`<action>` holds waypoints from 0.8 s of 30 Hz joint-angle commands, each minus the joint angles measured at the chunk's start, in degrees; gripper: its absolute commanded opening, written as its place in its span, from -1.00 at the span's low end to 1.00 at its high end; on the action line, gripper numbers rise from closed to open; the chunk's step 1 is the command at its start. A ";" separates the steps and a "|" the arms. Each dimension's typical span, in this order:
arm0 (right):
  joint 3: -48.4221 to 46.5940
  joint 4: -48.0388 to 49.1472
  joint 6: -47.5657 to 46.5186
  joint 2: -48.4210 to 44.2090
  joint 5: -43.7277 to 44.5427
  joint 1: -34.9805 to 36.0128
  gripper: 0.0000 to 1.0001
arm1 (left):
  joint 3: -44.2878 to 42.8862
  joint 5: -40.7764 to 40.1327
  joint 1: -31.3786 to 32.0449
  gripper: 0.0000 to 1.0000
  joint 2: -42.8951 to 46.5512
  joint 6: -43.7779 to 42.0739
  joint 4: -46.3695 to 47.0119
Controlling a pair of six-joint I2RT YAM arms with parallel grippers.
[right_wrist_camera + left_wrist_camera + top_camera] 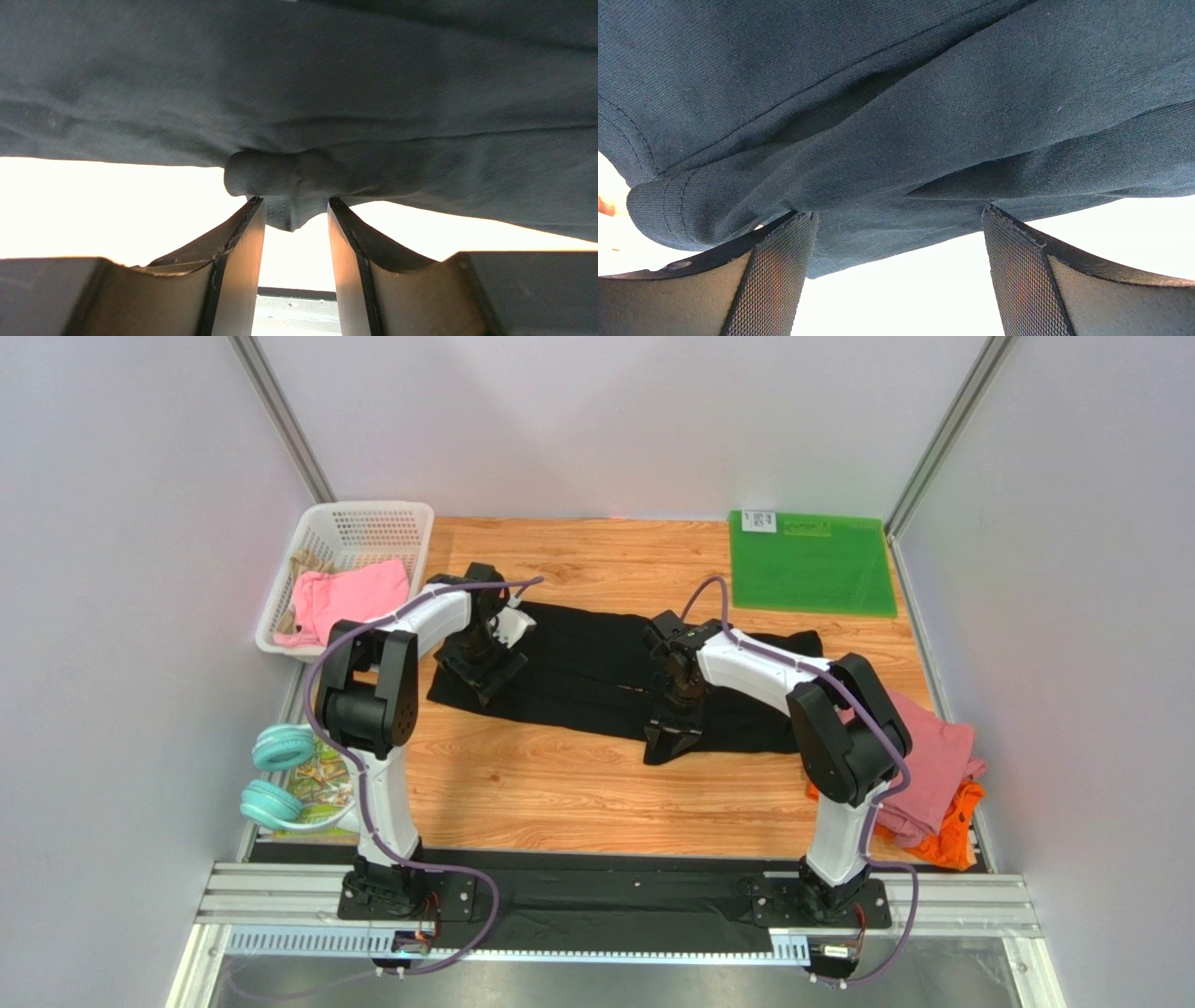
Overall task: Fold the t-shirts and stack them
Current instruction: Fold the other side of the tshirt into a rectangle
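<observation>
We find the large black cloth t-shirt (589,672) spread across the middle of the wooden table (561,798), nine to three o'clock. Our left gripper (896,217) stands wide, released, at its nine o'clock end. Our right gripper (295,203) is half-closed around a hem nub at six o'clock, and we cannot tell whether it grips. If that thin pinch slips, we judge the fold would skew.

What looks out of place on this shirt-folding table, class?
The teal headphones at the left edge are not laundry. At the right edge, a pink shirt and an orange shirt sit in a stack, folded.
</observation>
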State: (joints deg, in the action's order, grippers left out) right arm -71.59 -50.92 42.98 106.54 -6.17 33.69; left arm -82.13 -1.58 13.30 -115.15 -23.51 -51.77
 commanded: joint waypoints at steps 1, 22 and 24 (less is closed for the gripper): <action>-2.06 0.55 1.67 0.60 -0.24 1.29 -0.13 | 0.48 -0.09 -0.20 0.84 2.48 -0.14 0.79; -13.38 -7.09 -2.45 -2.83 4.50 -5.20 -1.00 | 1.79 -0.88 -0.82 0.84 3.09 -0.75 1.58; -15.32 -8.84 -3.16 -2.57 5.81 -6.88 -1.00 | 1.97 -0.79 -0.82 0.84 3.18 -0.75 1.67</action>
State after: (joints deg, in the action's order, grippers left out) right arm -81.21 -56.05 42.22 107.63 -4.10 30.81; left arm -81.08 -1.61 13.02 -114.41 -23.53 -50.81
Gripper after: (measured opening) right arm 0.008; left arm 0.923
